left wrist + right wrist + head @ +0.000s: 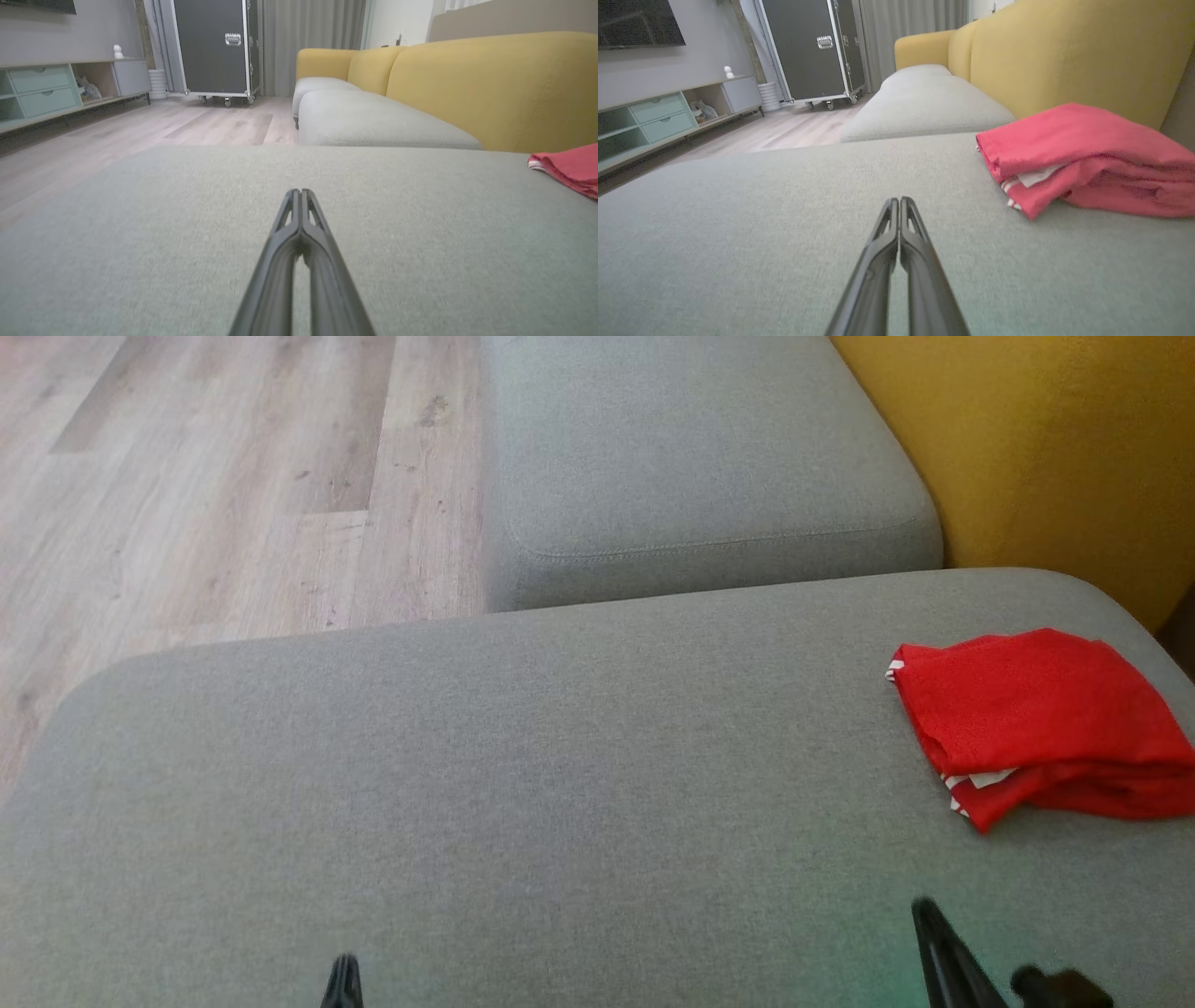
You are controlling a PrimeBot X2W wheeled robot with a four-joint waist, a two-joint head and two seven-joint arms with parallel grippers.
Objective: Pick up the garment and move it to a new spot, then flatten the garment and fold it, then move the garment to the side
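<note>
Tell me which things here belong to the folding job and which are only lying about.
Job: garment, seat under it, left pincer, right pincer, both shut and empty.
Lying about: case, cabinet, backrest, floor.

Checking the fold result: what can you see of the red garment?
The red garment lies folded into a loose, rumpled stack on the grey seat cushion at the robot's right, near the yellow backrest. Fabric looks thin and finely textured; white striped trim peeks out at two corners. Only the cushion visibly touches it.
</note>
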